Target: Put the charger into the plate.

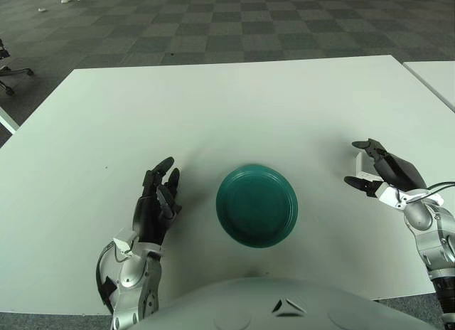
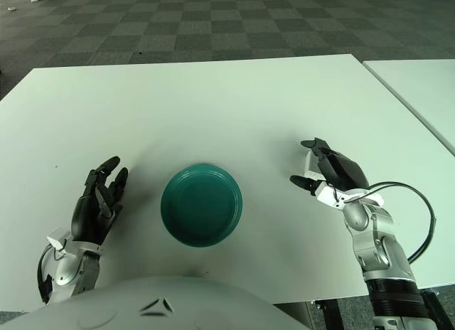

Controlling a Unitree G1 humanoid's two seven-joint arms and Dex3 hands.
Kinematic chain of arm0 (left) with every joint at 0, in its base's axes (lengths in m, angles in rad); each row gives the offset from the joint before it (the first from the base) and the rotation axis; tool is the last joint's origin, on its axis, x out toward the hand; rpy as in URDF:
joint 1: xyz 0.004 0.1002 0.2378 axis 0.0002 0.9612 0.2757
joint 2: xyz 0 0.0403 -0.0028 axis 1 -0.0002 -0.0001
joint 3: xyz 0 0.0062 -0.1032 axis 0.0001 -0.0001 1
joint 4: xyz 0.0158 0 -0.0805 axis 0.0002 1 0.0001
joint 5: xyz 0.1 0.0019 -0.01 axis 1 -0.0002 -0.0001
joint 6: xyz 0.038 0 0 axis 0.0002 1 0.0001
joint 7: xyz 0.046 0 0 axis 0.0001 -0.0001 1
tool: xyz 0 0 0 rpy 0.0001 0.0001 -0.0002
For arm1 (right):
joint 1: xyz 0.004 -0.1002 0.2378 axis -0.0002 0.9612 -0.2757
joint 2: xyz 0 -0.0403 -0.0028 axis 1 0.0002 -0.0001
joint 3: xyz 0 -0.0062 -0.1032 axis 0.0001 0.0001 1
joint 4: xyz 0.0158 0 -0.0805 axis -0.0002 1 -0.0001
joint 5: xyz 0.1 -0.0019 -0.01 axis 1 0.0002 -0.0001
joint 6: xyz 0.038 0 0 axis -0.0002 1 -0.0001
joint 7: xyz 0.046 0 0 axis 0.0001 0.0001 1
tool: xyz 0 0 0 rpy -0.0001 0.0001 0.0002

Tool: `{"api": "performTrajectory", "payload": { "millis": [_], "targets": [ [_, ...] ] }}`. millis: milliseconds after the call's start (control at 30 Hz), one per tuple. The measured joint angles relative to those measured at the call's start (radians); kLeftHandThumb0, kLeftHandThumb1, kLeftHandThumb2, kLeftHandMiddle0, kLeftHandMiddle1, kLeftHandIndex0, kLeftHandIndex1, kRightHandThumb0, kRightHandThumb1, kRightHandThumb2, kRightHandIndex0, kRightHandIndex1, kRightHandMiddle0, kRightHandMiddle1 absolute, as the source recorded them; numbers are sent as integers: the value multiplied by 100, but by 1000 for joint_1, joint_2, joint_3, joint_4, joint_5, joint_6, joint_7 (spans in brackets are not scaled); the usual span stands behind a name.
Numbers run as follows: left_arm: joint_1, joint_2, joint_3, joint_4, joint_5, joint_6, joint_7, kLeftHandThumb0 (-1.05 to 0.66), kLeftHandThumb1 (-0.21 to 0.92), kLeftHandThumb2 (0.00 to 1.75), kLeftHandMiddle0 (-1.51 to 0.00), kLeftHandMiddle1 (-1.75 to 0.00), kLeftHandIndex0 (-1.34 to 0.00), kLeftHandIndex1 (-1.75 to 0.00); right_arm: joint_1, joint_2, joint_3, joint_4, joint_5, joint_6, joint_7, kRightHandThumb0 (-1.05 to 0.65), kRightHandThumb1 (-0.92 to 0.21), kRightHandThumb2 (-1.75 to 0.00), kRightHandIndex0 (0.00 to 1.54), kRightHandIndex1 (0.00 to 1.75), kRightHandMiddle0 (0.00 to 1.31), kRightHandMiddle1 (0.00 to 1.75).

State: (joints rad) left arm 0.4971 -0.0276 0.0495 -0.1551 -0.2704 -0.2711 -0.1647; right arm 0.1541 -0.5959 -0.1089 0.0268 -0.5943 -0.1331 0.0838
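Right of the round dark-green plate, the right hand holds its black fingers open around the small white block charger. The left hand shows left of the plate, fingers extended, holding nothing.

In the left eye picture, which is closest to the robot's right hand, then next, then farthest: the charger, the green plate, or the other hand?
1. The charger: white, right between the right hand's fingers, at the table's right side.
2. The green plate: in the middle, to the left of that hand.
3. The left hand: to the left of the plate, fingers relaxed.
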Motion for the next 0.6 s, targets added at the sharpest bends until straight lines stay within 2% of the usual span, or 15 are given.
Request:
{"api": "performTrajectory", "payload": {
  "millis": [300,600],
  "targets": [
    [-12,-1,23,15,-1,-6,-2,-92,92,96,-29,0,0,-75,-60,-11,27,114,16,-26,-27,-96,-92,-53,34,0,0,56],
    [-19,-1,30,24,-5,-9,-6,-87,92,94,-29,0,0,-75,-117,-22,55,212,24,-45,-65,-92,-92,-48,35,1,0,56]
  ]
}}
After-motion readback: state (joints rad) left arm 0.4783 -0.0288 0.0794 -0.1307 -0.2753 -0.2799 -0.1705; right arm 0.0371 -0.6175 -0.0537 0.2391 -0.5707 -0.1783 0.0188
